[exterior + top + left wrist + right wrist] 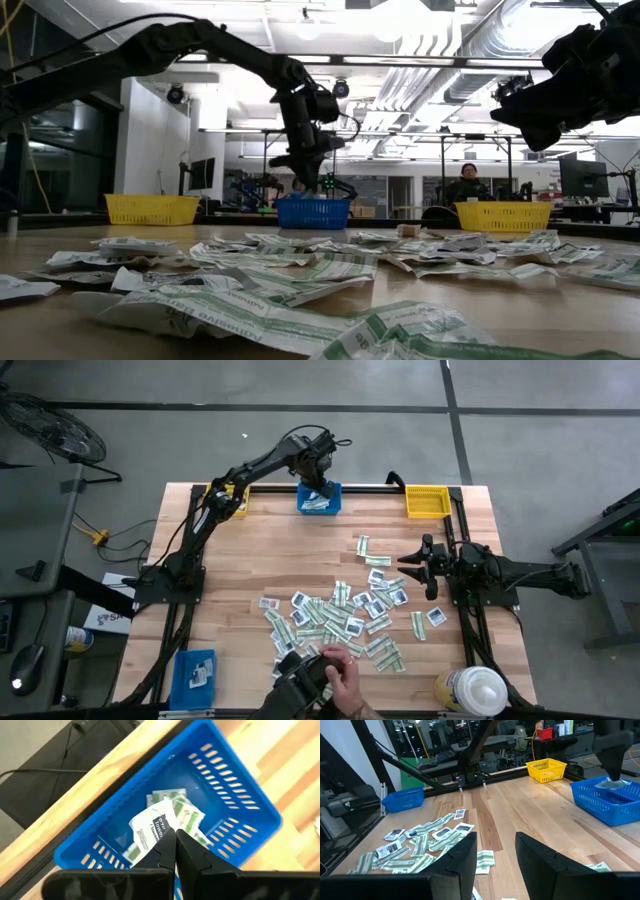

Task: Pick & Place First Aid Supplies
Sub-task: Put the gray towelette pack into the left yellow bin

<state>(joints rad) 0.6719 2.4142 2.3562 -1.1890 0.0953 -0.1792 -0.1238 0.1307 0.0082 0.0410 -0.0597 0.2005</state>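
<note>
The left end effector [318, 488] is seen closed on a packet over the blue bin [319, 500] at the top middle of the desk [280, 550]. The right end effector [412, 565] is held open at the right. The packets [340, 615] are spread in the lower middle, and some are inside the bin.

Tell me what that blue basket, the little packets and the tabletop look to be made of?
The blue basket looks like molded plastic: smooth, uniformly coloured walls with neat slots. The little packets seem to be thin printed paper, flat and creased, though a foil lining can't be ruled out. The tabletop looks like pale wood planks with visible grain and seams.
</note>
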